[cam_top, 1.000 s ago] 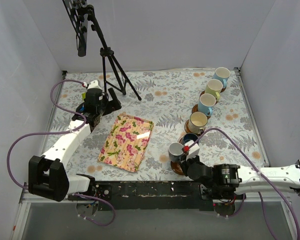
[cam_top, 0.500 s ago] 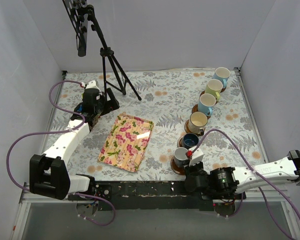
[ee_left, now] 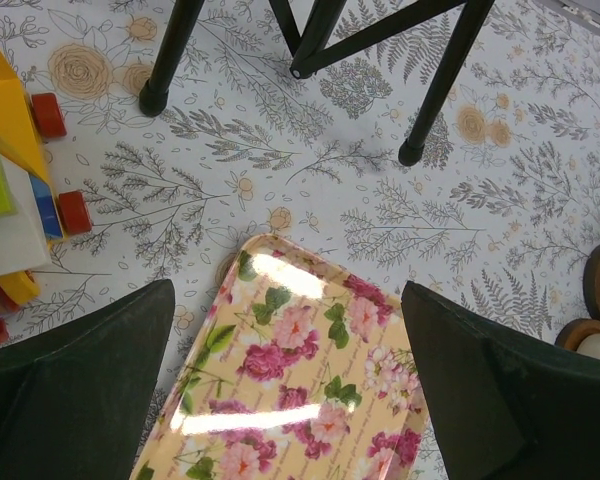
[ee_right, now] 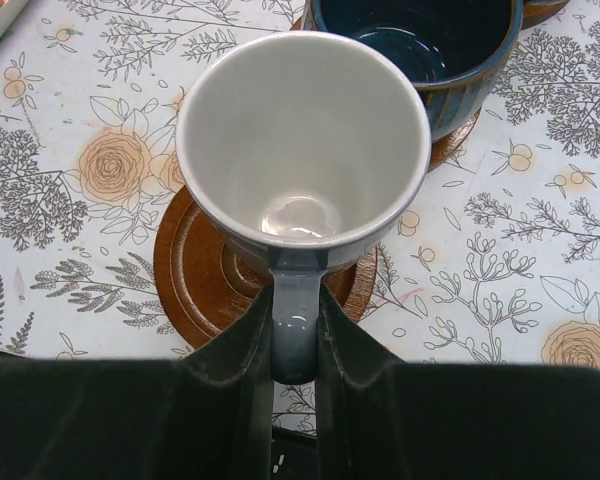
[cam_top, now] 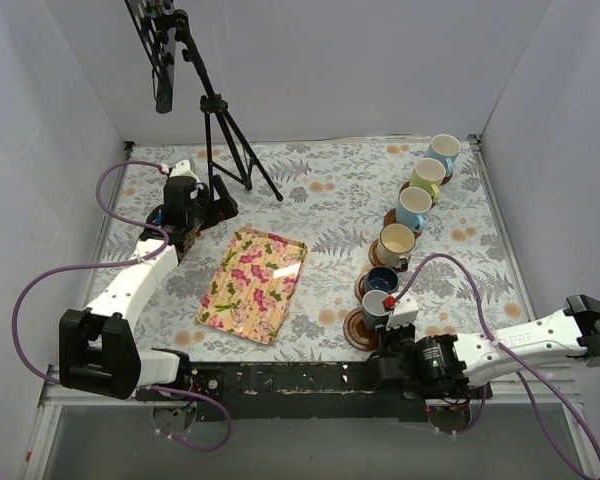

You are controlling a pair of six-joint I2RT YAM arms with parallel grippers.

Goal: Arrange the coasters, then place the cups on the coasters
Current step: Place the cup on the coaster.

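Note:
My right gripper point(ee_right: 295, 312) is shut on the handle of a grey-white cup point(ee_right: 300, 150), seen at the table's front point(cam_top: 377, 303). The cup hangs over the far right part of a brown coaster point(ee_right: 195, 285); I cannot tell whether it touches. Just behind, a dark navy cup point(ee_right: 430, 40) sits on its own coaster. Beyond it, cream point(cam_top: 395, 243), light blue point(cam_top: 413, 208), yellow-green point(cam_top: 427, 177) and light blue point(cam_top: 443, 153) cups stand in a diagonal row on coasters. My left gripper point(ee_left: 285, 300) is open and empty, hovering at the far left point(cam_top: 192, 222).
A glossy floral tray point(cam_top: 253, 283) lies mid-table, its far end below my left gripper. Colourful toy blocks point(ee_left: 10, 180) sit to its left. A black tripod point(cam_top: 225, 130) stands at the back left. White walls enclose the floral tablecloth.
The right gripper has carried the grey-white cup a little to the right, nearer the navy cup, as its arm swung out. The left gripper has hardly moved.

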